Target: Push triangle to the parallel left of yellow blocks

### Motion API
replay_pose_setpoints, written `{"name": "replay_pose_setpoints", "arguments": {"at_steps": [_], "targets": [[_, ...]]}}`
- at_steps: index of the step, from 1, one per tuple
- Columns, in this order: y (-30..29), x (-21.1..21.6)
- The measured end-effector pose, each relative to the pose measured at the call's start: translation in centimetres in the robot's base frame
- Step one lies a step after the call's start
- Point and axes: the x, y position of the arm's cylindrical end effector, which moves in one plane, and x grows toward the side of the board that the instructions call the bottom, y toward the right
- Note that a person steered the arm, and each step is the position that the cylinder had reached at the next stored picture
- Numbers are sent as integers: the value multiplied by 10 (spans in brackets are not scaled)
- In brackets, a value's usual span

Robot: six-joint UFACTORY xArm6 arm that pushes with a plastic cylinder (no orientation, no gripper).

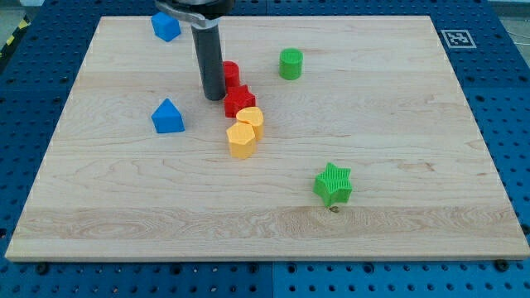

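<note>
My tip (214, 98) rests on the board just left of a red block (240, 102), touching or nearly touching it. A second red block (230, 72) sits right behind the rod, partly hidden by it. Two yellow blocks lie just below the red ones: a rounded one (252, 119) and a hexagonal one (241, 141), touching each other. A blue block with a pointed, triangle-like top (168, 117) stands to the left of my tip and of the yellow blocks, well apart from both.
Another blue block (166, 26) sits near the board's top left corner. A green cylinder (291, 64) stands to the right of the red blocks. A green star (333, 184) lies at the lower right. The wooden board (414, 248) lies on a blue perforated table.
</note>
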Motion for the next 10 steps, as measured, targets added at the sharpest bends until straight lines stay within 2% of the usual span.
{"name": "replay_pose_setpoints", "arguments": {"at_steps": [4,6,7,8,10], "targets": [[-23,16],[-56,63],[-56,93],[-56,96],[-58,141]]}}
